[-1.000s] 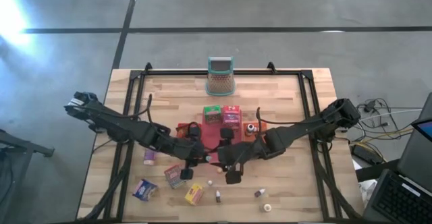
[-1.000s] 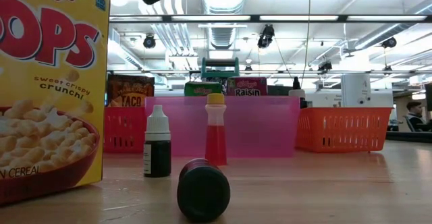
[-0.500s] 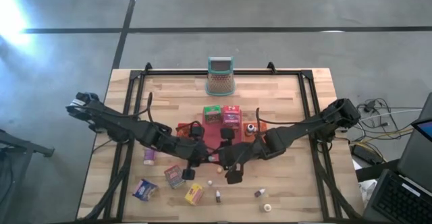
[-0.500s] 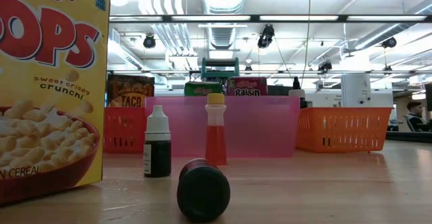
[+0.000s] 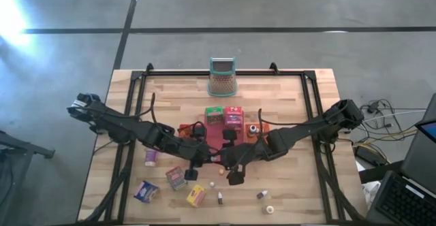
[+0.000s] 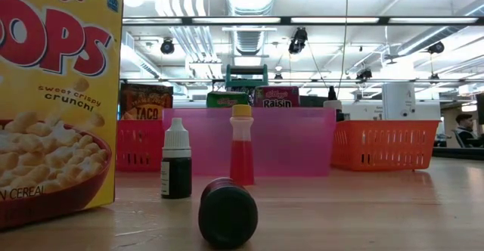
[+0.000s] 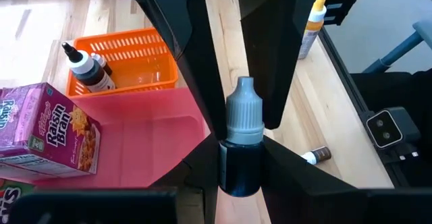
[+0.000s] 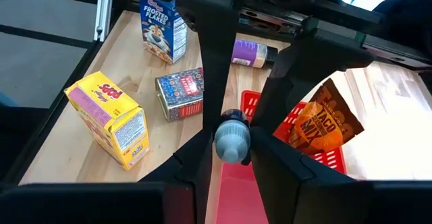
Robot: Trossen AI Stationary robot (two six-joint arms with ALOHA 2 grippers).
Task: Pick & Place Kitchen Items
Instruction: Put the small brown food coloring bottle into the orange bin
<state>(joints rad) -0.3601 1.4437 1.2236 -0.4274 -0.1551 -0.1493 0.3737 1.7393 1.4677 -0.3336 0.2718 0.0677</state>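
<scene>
A small dark bottle with a grey-white cap (image 7: 244,116) is held in the air between both grippers, above the near edge of the pink tray (image 5: 216,139). My left gripper (image 7: 239,180) comes from the table's left and is shut on the bottle. My right gripper (image 8: 233,148) comes from the right, facing it, and is shut on the same bottle. In the high view the two meet at about (image 5: 212,159). Other small items lie on the near part of the table: a blue box (image 5: 145,191), a yellow box (image 5: 195,196), a tin (image 5: 176,177) and a purple bottle (image 5: 150,158). My left gripper pinches the bottle's dark body (image 7: 240,170) between its two fingers, coming slanted down from the table's left. The bottle is lifted clear and lies along the fingers, cap pointing away from the wrist. My right gripper has its two fingers against the sides of the grey cap (image 8: 233,137), coming slanted down from the table's right. The cap points toward its wrist camera.
The pink tray holds a green box (image 5: 214,115) and a pink Raisin Bran box (image 5: 234,116). An orange tray (image 5: 257,128) with a dark bottle stands to its right, a red tray with a taco packet (image 8: 321,124) to its left. The mesh holder (image 5: 222,77) stands at the far edge. Tiny bottles (image 5: 261,195) lie near.
In the low view, the dark gripper part at the top edge has risen a little out of the picture. The bottle and the things on the table have kept their places.
</scene>
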